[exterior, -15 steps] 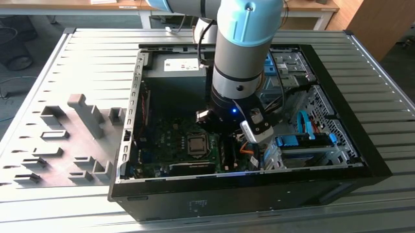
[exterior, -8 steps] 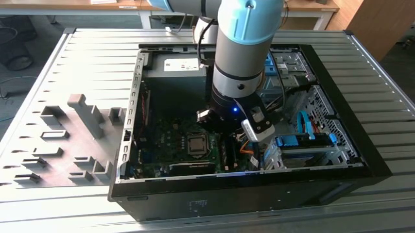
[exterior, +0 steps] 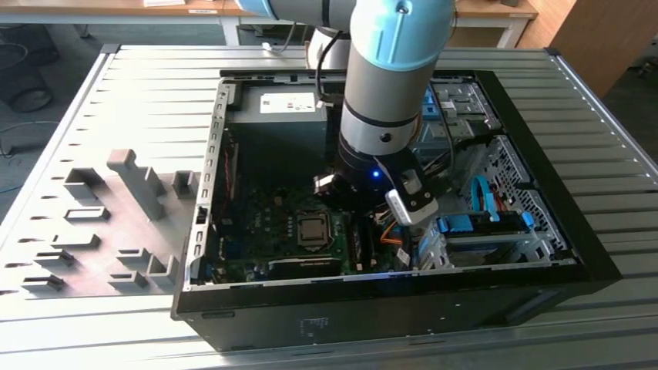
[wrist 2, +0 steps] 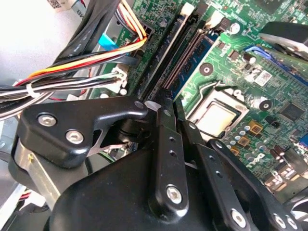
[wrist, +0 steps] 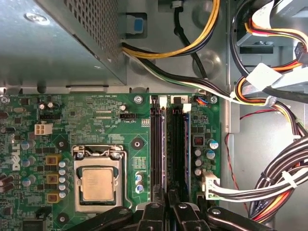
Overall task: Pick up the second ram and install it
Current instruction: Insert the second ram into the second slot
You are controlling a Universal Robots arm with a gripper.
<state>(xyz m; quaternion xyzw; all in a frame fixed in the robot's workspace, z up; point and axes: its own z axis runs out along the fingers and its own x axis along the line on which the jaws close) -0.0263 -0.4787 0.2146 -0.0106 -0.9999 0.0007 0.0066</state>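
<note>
My gripper [exterior: 355, 212] is deep inside the open computer case [exterior: 575, 254], just above the motherboard's memory slots [wrist: 179, 144]. In both wrist views its black fingers are drawn close together. In the second wrist view the second ram [wrist 2: 168, 57], a long thin dark stick seen edge-on, runs straight out from between my fingertips [wrist 2: 163, 103] along a slot toward a white latch [wrist 2: 187, 7]. My gripper [wrist: 167, 204] lines up with the slots beside the processor socket [wrist: 98, 185]. How deep the stick sits in its slot I cannot tell.
Bundles of coloured and black cables [wrist: 269, 187] hang close beside the slots. The power supply box [wrist: 62, 38] fills one end of the case. A grey fixture block [exterior: 113, 223] with slots lies on the ribbed metal table at the exterior view's left.
</note>
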